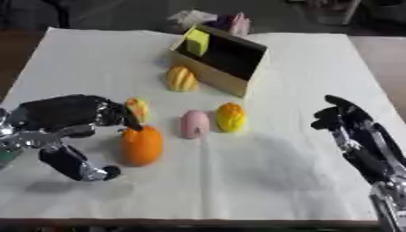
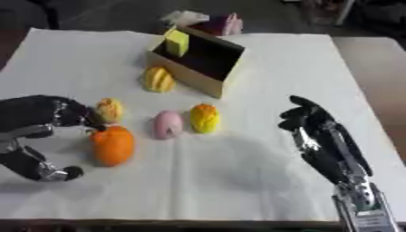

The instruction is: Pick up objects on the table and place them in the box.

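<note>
Left hand (image 1: pixel 67 122) is spread wide just left of the orange (image 1: pixel 142 146), fingertips near its top, thumb beside it. Right hand (image 2: pixel 313 124) is held open, well right of the orange. Box (image 1: pixel 226 59) is seen beyond it.

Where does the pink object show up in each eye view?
Left eye view: pink object just left of centre, beside the yellow ridged object.
Right eye view: further left, at, same neighbour.
Shared landmark: the cardboard box behind it.
</note>
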